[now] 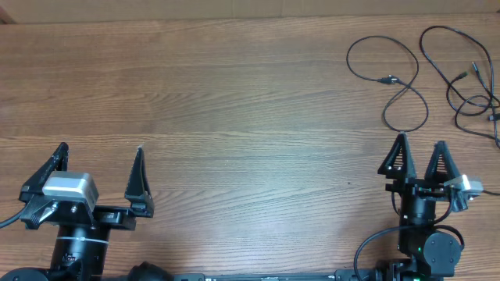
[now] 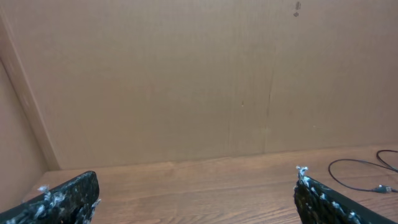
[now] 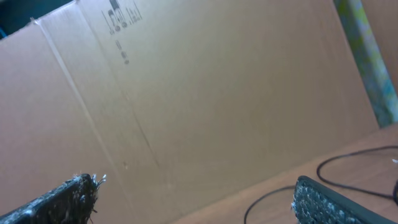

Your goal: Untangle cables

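Near left edge of the wooden table (image 1: 234, 94): left gripper (image 1: 101, 148), released, fingers spread wide apart, nothing between them, tips aimed at the far side. Well apart from the cables (image 1: 388, 79), with a broad stretch of wood in between.

From the left wrist view: only the two finger ends low in the corners, wood beneath, a plain cardboard wall (image 2: 186, 81) standing along the far side, and a thin black loop just showing at the far right.

Further right, at the near edge: right gripper (image 1: 421, 142), also released, fingers parted just as widely and holding nothing, tips pointing far.

Far right corner: the cables lying flat on the wood as loose open loops. One figure-of-eight loop with a small plug near its crossing, directly beyond the right gripper and well below its tips. Just to the right, a looser sprawl of curves with several small plug ends, running off the right edge. Cannot tell whether the two groups join.

From the right wrist view: black curves on the wood at lower right, beyond the finger ends.
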You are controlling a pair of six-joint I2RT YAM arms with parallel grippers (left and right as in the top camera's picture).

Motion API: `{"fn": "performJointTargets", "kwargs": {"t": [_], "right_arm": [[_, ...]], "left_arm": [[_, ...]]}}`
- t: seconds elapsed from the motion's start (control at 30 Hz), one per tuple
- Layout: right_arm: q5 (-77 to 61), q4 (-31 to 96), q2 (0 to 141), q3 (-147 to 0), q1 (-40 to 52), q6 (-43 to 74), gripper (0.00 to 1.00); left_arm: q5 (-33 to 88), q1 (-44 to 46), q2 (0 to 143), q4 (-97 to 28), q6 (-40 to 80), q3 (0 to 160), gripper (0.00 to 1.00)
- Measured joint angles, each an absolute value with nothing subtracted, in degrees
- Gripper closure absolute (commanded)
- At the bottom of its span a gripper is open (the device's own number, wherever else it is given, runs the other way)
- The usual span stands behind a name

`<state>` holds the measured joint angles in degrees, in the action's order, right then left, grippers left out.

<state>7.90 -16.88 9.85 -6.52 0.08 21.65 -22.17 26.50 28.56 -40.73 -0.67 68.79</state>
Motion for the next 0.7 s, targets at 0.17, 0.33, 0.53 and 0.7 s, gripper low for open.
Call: {"fn": "performJointTargets", "kwargs": {"t": [0.17, 0.33, 0.53, 0.7], "right_arm": [[8.19, -14.94, 9.85, -6.37, 0.08, 22.09, 0.00], [10.81, -12.36, 9.80, -4.91, 0.08, 22.26, 0.00], [14.33, -7.60, 9.78, -4.21, 0.03, 22.28, 0.00], [17.45, -0.69, 9.80, -4.10, 0.03, 22.26, 0.00]], "left_arm": [[-22.17, 26.50, 28.56, -40.73, -0.64, 68.79, 0.00], [-22.17, 26.48, 28.56, -40.73, -0.64, 68.79, 0.00], [-22.17, 26.50, 28.56, -40.73, -0.64, 68.79, 0.00], [-22.17, 26.50, 28.56, -40.25, -0.64, 68.79, 0.00]]}}
